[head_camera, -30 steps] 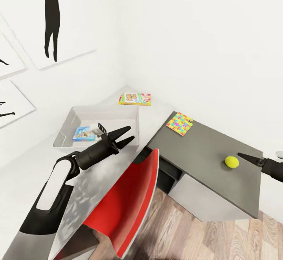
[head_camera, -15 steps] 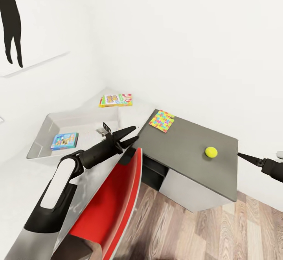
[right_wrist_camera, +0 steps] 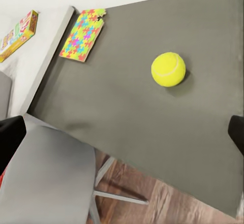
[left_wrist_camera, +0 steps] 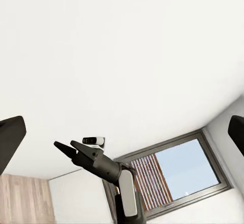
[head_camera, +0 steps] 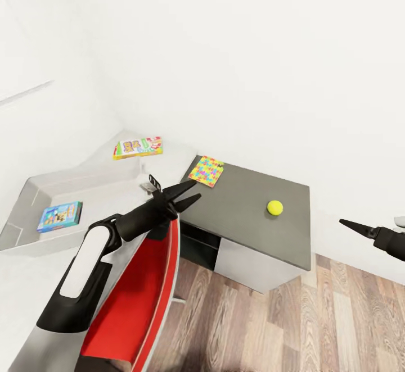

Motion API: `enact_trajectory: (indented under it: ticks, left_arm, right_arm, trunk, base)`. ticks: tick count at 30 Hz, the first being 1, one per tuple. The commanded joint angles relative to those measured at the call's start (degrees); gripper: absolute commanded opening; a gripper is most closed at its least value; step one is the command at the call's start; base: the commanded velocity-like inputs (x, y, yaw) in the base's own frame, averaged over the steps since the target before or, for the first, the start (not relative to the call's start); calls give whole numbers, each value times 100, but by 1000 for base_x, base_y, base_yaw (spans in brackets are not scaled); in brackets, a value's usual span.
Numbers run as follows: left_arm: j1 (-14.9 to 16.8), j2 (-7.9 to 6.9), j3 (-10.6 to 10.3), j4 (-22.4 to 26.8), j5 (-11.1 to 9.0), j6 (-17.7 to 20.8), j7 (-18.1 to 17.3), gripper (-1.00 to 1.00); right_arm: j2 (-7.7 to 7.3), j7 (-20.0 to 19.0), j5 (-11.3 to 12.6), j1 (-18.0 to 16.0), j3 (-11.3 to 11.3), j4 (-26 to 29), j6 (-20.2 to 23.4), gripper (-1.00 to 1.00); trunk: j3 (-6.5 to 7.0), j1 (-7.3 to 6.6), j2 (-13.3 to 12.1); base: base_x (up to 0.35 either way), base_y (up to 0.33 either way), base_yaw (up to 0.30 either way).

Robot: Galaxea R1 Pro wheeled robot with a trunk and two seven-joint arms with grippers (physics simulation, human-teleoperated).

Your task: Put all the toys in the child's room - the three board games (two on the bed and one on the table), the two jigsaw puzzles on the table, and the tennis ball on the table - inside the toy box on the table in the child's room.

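Observation:
The light grey toy box stands on the table's light top at the left, with a blue board game lying flat inside it. Behind it, a white and green board game rests on the same top. A jigsaw puzzle lies at the far left corner of the lower dark-grey top, and the tennis ball sits further along. My left gripper hovers open and empty just short of the puzzle. My right gripper is open past the desk's right edge, well clear of the ball.
A red chair stands tucked against the desk right under my left arm. Wood plank floor spreads out to the right of the desk. White walls close in behind it.
The camera has swung right, so desk, toy box and toys slid left in the picture. The ball now lies farther from my right gripper. Both grippers stay open.

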State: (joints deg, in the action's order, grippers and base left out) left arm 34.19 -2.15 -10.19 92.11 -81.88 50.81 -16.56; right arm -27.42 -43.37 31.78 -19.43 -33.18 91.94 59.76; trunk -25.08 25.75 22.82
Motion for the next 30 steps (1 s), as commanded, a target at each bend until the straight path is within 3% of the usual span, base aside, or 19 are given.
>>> enact_trajectory:
  ticks: [1,30]
  left_arm:
    - [4,-2,-3,0,14,7,-28,100]
    - [9,12,-11,0,24,-2,3,100]
  right_arm:
    - [0,-40,-32,-8,-1,0,24,100]
    - [0,-42,-30,-8,29,0,24,100]
  trunk:
    - [-8,3,10]
    - [-6,3,10]
  base:
    - [0,0,-286]
    - [0,0,-286]
